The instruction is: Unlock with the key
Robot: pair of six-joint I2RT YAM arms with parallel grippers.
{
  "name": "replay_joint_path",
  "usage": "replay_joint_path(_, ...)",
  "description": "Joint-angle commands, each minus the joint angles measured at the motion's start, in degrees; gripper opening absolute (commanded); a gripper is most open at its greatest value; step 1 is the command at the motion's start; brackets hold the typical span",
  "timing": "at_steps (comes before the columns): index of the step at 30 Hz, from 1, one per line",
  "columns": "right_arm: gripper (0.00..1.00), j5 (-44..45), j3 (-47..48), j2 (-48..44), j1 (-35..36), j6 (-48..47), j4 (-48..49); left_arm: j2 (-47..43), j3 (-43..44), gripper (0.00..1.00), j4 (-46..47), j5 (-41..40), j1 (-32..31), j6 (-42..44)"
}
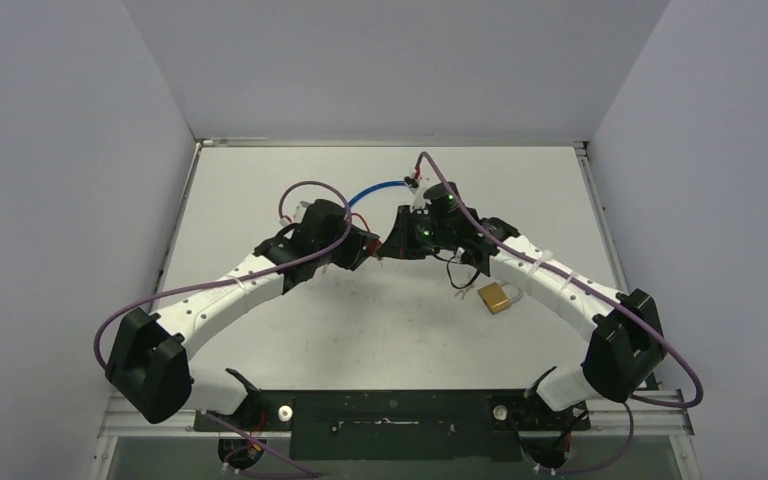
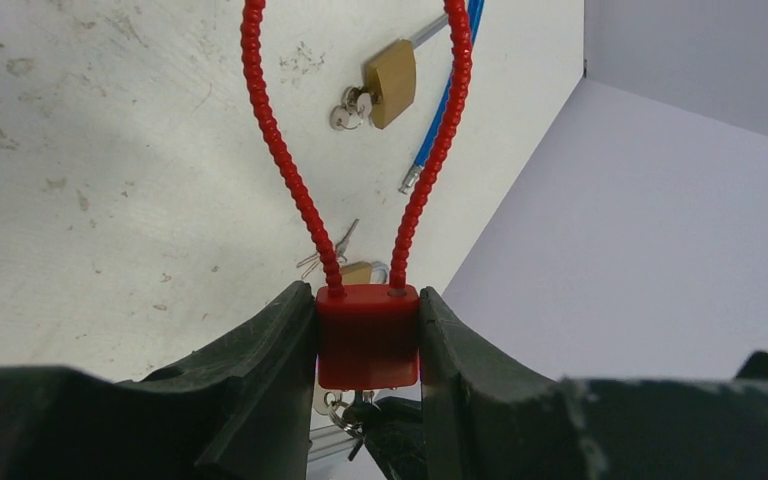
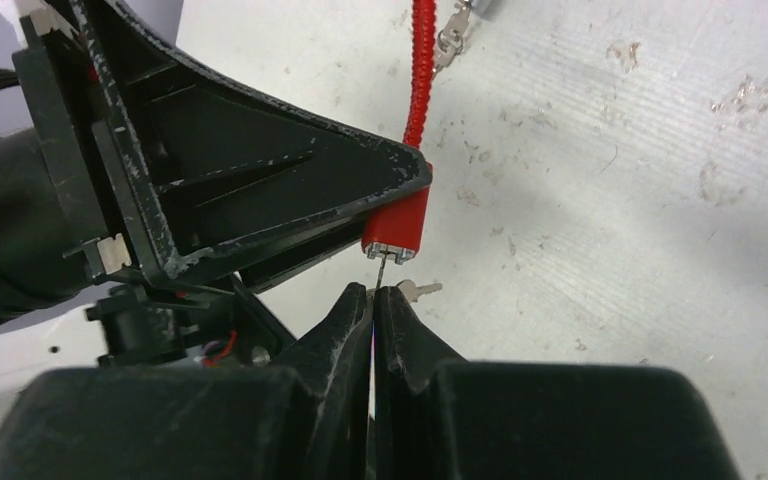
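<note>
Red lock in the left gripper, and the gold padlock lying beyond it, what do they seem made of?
Red lock body: looks like plastic or a plastic coating, uniform matte red; metal may lie beneath. Its cable loop: ribbed red sleeve, likely plastic over wire. Gold padlock: probably brass, yellow metallic sheen.

Left fingers [image 2: 260,390] clamped partway, right fingers [image 3: 345,330] pinched nearly shut
</note>
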Motion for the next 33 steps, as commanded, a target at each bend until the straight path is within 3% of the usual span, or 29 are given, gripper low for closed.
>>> replay_joint_path(1,0.0,8.9,-2.6,0.2,5.1,-7.8,13.9,-1.4,2.1,0.0,6.6,9.2,-1.8,-3.3)
replay_joint_path(5,0.0,13.1,-5.1,-0.4,6.6,-10.3,15.9,-2.0,2.2,0.0,6.5,9.3,-1.5,-4.1)
replay_joint_path(11,0.0,23.6,-0.1,2.6,7.1,-7.6,7.1,-3.3,0.2,0.0,8.4,9.7,-1.5,-7.0)
replay_joint_path(14,0.0,17.7,-2.6,1.1,7.5,-8.8,12.2,-3.9,-1.1,0.0,10.3,10.1,-0.9,-8.5)
replay_joint_path(16,0.0,8.6,-7.5,-1.4,6.5,-7.6,24.0,-4.0,-1.4,0.0,10.5,10.3,-0.7,-8.9)
replay_joint_path(18,0.0,6.9,-8.7,-2.0,7.0,-8.1,25.7,-4.1,-1.8,0.0,11.1,10.8,-0.4,-9.6)
replay_joint_path(23,0.0,17.0,-8.3,-0.9,9.2,-16.6,21.3,-5.2,-3.1,0.0,13.2,11.9,0.6,-12.0)
replay_joint_path(26,0.0,18.3,-10.3,-1.6,9.1,-19.0,23.4,-5.4,-3.1,0.0,13.2,12.2,1.0,-12.5)
replay_joint_path(29,0.0,17.9,-10.5,-1.1,9.1,-19.4,24.9,-5.7,-3.6,0.0,14.8,12.8,1.3,-13.3)
replay_joint_path(33,0.04,19.3,-6.6,2.1,8.0,-13.8,20.1,-5.9,-3.4,0.0,15.2,13.9,1.3,-13.1)
